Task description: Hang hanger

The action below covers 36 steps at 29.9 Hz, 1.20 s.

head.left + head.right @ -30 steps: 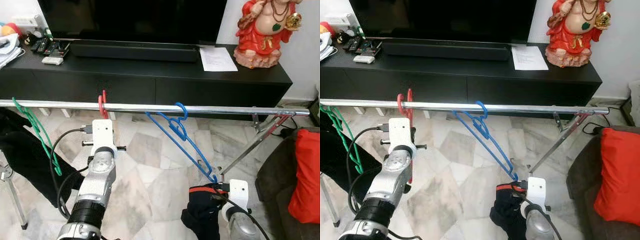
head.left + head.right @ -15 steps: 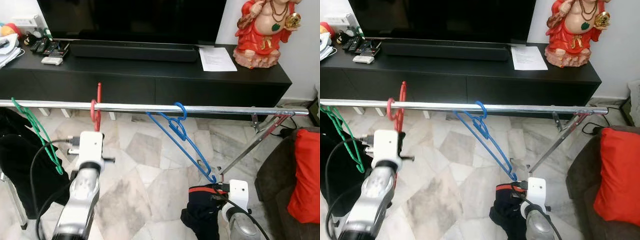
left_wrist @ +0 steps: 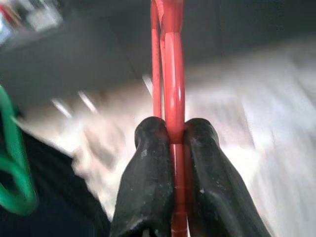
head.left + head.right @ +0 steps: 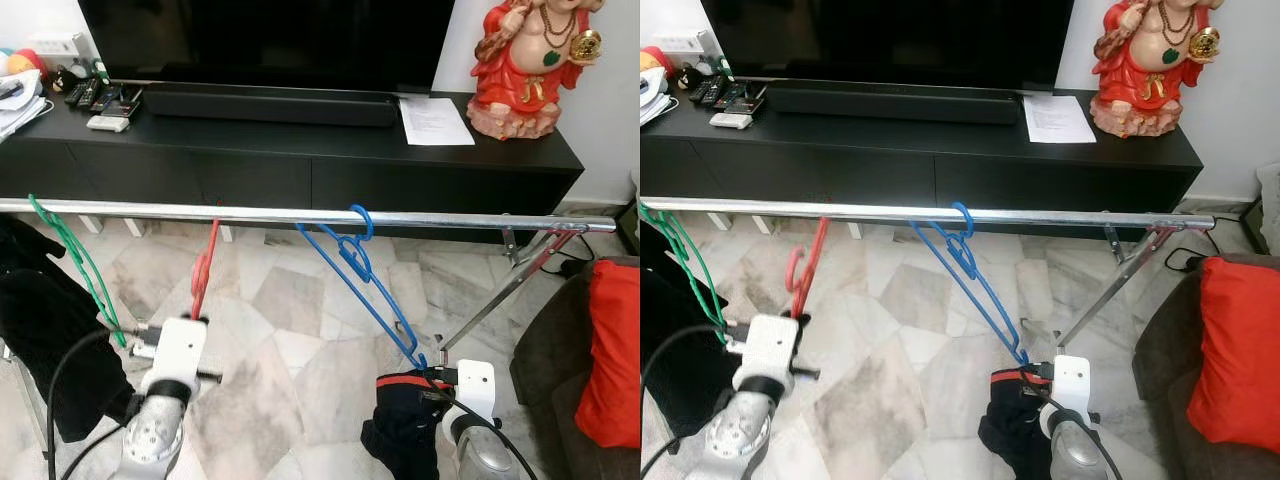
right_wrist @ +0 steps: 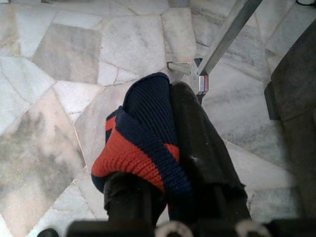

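Looking down from the head camera, I see my left claw [image 3: 173, 143] clenched on the red hanger [image 4: 204, 272], the two black fingers [image 3: 145, 182] pressed against either side of its thin red plastic. That hanger sits below the chrome rail [image 4: 300, 215], its upper end reaching up to just under the rail and its lower end at my left wrist; I cannot tell whether the tip touches the rail. The left arm is low, near the bottom of the head views, above the marble floor [image 4: 290, 300].

My right claw [image 5: 170, 148] is gripping a navy and red knitted garment [image 5: 143, 143], the fabric bunched between and over the fingers. The blue hanger [image 4: 362, 275] has its hook over the rail near the middle and slants down towards my right side, its lower end at the garment by my right wrist.

A green hanger [image 4: 75, 265] hangs on the rail at my far left, with dark clothing [image 4: 45, 330] beside it. The rail's folding leg [image 4: 510, 280] slopes down to the floor on my right, and in the right wrist view it stands just beyond the garment.

Behind the rail runs a long black TV tabletop [image 4: 300, 145] with a soundbar [image 4: 268, 103], a sheet of paper [image 4: 435, 118], a red figurine [image 4: 525, 65] and some remotes [image 4: 100, 100] at my left end. A red cushion [image 4: 610, 350] rests on a dark sofa at my far right.
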Available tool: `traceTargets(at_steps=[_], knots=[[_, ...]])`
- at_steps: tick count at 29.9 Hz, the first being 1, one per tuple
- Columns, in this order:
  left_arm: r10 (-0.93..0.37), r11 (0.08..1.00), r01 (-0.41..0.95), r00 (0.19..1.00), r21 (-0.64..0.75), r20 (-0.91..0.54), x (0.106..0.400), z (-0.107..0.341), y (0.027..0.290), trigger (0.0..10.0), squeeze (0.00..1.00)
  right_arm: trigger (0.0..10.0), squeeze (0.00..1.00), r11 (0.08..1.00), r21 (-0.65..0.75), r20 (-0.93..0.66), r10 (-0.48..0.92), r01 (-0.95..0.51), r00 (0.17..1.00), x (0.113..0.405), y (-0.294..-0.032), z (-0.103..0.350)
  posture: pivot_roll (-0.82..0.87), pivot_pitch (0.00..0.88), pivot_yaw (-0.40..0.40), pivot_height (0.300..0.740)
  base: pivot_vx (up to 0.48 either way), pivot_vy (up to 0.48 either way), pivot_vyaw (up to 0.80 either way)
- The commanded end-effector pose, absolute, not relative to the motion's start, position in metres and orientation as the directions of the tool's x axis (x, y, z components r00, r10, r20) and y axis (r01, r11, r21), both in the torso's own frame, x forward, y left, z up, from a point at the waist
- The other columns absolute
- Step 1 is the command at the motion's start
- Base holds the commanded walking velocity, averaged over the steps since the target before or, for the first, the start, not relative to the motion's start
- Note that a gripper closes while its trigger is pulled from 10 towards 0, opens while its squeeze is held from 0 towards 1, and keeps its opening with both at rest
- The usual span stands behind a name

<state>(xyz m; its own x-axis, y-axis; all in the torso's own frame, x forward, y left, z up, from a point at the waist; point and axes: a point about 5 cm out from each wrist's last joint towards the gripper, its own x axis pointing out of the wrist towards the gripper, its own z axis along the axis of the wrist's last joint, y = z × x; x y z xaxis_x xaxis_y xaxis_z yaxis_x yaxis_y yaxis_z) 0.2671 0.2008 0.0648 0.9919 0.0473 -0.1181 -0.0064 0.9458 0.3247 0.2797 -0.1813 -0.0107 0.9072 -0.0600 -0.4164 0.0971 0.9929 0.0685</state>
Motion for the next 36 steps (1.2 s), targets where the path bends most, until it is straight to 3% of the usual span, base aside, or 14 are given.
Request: traceTargets(at_steps=[1, 10, 15, 25, 36], knots=[[0.023, 0.947, 0.052, 0.974, 0.316, -0.227, 0.257, 0.040, 0.201, 10.0, 0.00, 10.0, 0.00, 0.993, 0.064, -0.426, -0.062, 0.098, 0.903, 0.278, -0.183, -0.013, 0.03, 0.144, -0.024, 0.740, 0.000, 0.000, 0.00], [0.088, 0.965, 0.036, 0.889, 0.259, -0.450, 0.235, -0.013, 0.214, 10.0, 0.00, 10.0, 0.00, 0.992, 0.061, -0.423, -0.071, 0.107, 0.903, 0.278, -0.185, -0.012, 0.03, 0.161, -0.030, 0.740, 0.000, 0.000, 0.00], [0.219, 0.971, -0.097, 0.720, 0.218, -0.658, 0.199, -0.055, 0.235, 10.0, 0.00, 10.0, 0.00, 0.992, 0.063, -0.421, -0.074, 0.110, 0.904, 0.278, -0.185, -0.012, 0.02, 0.168, -0.028, 0.740, 0.000, 0.000, 0.00], [0.303, 0.953, -0.181, 0.592, 0.244, -0.747, 0.162, -0.076, 0.247, 10.0, 0.00, 10.0, 0.00, 0.992, 0.062, -0.420, -0.074, 0.110, 0.904, 0.278, -0.186, -0.012, 0.02, 0.175, -0.029, 0.740, 0.000, 0.320, 0.00], [0.305, 0.952, -0.184, 0.574, 0.243, -0.760, 0.158, -0.080, 0.244, 10.0, 0.00, 10.0, 0.00, 0.992, 0.066, -0.419, -0.070, 0.107, 0.905, 0.278, -0.185, -0.011, 0.03, 0.175, -0.028, 0.740, 0.000, 0.479, 0.00]])
